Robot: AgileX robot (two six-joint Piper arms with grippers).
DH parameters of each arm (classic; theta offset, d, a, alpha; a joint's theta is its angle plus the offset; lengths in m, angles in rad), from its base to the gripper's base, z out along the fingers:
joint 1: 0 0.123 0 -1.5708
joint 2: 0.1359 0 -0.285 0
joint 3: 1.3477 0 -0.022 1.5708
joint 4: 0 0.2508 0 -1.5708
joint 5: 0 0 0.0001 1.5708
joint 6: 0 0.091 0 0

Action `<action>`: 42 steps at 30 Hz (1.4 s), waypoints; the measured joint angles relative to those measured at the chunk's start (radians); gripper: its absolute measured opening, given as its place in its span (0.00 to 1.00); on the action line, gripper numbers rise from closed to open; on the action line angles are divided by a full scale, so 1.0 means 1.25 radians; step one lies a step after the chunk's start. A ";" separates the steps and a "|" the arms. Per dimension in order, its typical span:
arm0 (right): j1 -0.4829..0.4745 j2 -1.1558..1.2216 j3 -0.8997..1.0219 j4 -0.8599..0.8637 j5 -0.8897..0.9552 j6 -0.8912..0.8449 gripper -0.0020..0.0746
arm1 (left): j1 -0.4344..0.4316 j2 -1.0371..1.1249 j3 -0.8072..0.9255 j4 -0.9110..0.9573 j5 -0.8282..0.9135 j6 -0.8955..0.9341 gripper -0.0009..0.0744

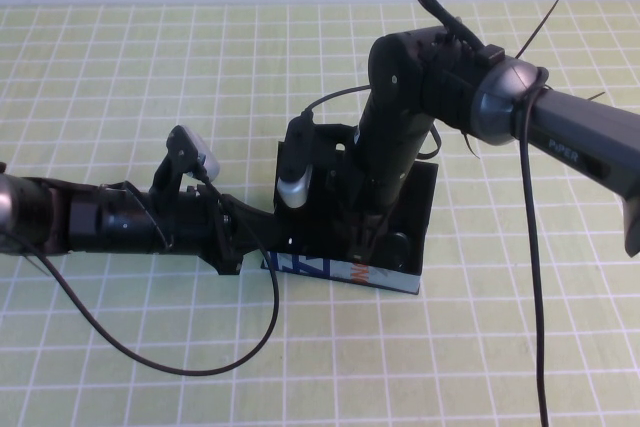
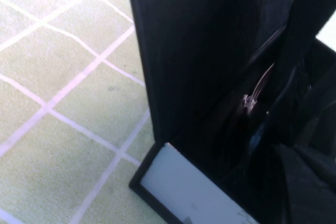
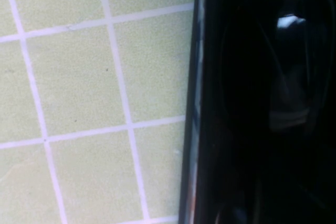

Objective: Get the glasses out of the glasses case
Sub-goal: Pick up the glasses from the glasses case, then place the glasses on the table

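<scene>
Starting on your left: the left gripper (image 1: 243,244) sat at the near-left corner of the glasses case (image 1: 425,202), low down by the printed front strip. I couldn't tell if its fingers were open or shut, or if it was really pinning the case or just next to it. Its wrist view showed the case's black side wall, part of its dark inside with a small glint, and a pale edge of the strip right in front of it, with the green checked table (image 1: 120,97) beyond.

Moving right, your right gripper (image 1: 365,247) was reaching straight down into the open case, with the arm covering most of the interior. I couldn't tell from the pictures how its jaws stood, or if they had anything between them. The glasses (image 3: 286,93) looked to be directly under it inside the case, but in the right wrist view they're a dark shape with one glint, so that's a guess.

What I'd worry about: if you were only catching one thin arm, the glasses could twist and snag on the case wall as you lift. If the left side wasn't truly holding the case, it could come up with them or skid across the table.
</scene>
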 joint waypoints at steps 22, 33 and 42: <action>0.000 -0.054 -0.077 -0.003 0.054 0.086 0.03 | 0.000 -0.112 0.000 0.016 -0.007 -0.067 0.01; 0.000 -0.194 -0.084 -0.040 0.067 0.286 0.03 | 0.000 -0.272 0.000 0.057 -0.023 -0.185 0.01; -0.094 -0.341 -0.049 -0.061 0.075 0.449 0.03 | 0.000 -0.361 0.000 0.108 -0.065 -0.262 0.01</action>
